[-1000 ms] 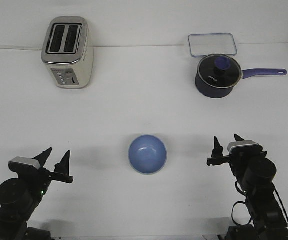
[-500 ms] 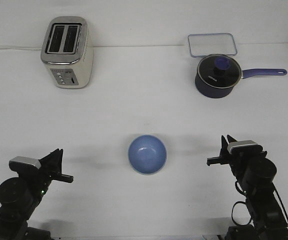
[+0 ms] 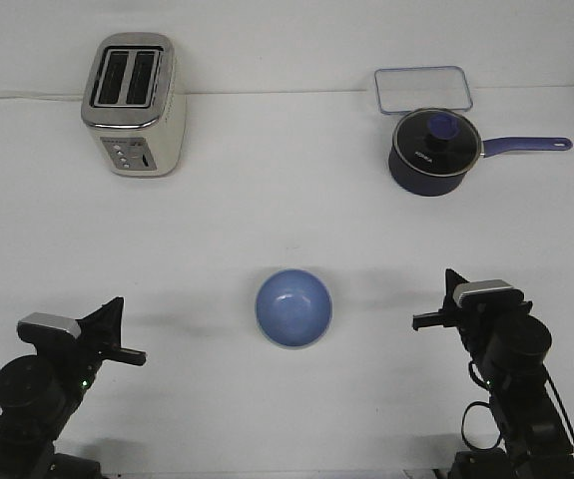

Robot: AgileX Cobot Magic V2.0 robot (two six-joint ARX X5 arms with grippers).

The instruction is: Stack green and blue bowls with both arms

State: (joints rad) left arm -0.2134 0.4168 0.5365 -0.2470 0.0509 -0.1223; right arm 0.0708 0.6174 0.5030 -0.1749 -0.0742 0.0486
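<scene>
One blue bowl (image 3: 293,308) sits mouth-up near the worktop's front edge, well apart from the left gripper (image 3: 113,315) and right gripper (image 3: 453,289), both closed and empty.

Both arms are parked low at the near edge of the counter, one by each near corner. Left tool (image 3: 110,321) has its pointy fingers pinched together, aimed up and inward. Right tool (image 3: 450,295) is pinched closed too, aimed inward, with the silver-grey block sitting just behind it at the wrist.
</scene>
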